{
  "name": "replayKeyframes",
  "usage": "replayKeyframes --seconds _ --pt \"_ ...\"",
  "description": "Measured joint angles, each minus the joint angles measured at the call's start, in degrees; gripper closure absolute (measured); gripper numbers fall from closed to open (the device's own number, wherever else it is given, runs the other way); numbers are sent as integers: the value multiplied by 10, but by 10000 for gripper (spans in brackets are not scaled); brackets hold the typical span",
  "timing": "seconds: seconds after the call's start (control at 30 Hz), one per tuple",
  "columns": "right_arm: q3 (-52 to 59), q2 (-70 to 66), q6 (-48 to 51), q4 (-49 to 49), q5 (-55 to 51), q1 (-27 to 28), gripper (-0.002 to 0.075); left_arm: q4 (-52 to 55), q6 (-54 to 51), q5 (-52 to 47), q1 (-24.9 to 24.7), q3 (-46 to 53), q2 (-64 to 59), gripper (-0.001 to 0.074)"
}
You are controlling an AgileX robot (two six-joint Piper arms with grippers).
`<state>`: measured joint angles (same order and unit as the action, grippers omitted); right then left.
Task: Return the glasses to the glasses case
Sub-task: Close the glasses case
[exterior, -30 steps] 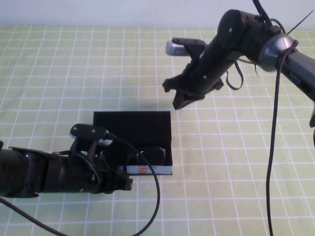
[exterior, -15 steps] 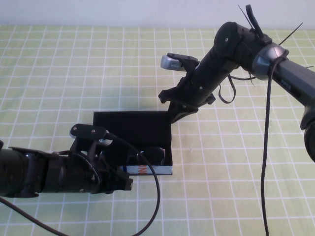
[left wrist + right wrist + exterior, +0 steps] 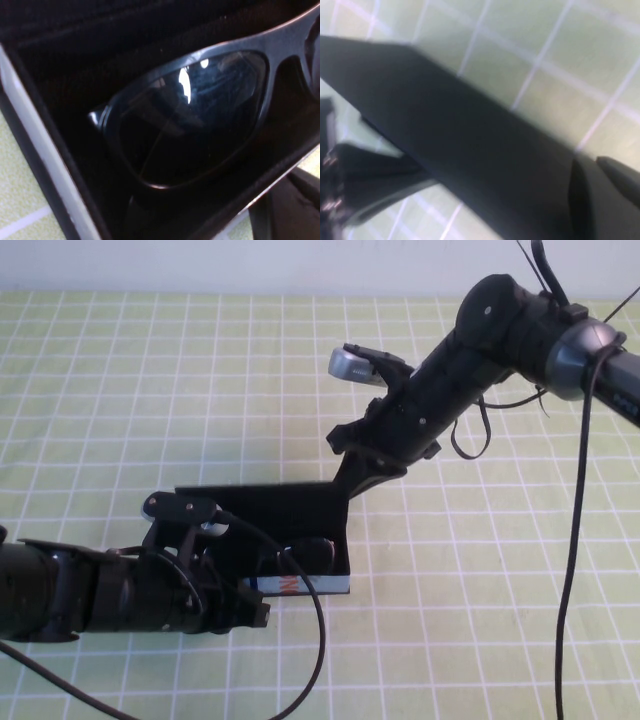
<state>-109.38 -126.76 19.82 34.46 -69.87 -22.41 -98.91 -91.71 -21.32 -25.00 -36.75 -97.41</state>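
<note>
The black glasses (image 3: 305,558) lie inside the open glasses case (image 3: 300,586), near its light blue-white front edge. In the left wrist view one lens (image 3: 190,120) fills the picture inside the case wall (image 3: 40,165). My right gripper (image 3: 355,468) is shut on the far right corner of the case's flap lid (image 3: 260,502) and holds it tilted up off the table. In the right wrist view the lid (image 3: 460,145) crosses the picture, with a finger (image 3: 615,200) on it. My left gripper (image 3: 245,605) sits at the case's front left corner.
The table carries a green cloth with a white grid (image 3: 480,620). A white wall runs along the far edge. Black cables (image 3: 318,640) hang from both arms, one looping in front of the case.
My right gripper has come nearer and left to the lid's far right corner. The lid, flat on the table before, now stands tilted up. The left arm has not moved.
</note>
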Motion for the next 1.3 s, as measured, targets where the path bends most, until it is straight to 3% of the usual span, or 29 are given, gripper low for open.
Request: replayKeyframes --seconds 0.33,0.77,1.1,1.3 --pt "107 57 35 23 1 -20 737 25 34 -1 0 0 3 737" --pt "132 60 38 -29 2 -46 737 321 328 -111 0 4 123 737" --pt "132 53 37 -24 2 -46 737 346 355 -105 0 33 309 737" --pt "134 111 39 -17 4 -46 737 347 319 -2 0 77 484 737"
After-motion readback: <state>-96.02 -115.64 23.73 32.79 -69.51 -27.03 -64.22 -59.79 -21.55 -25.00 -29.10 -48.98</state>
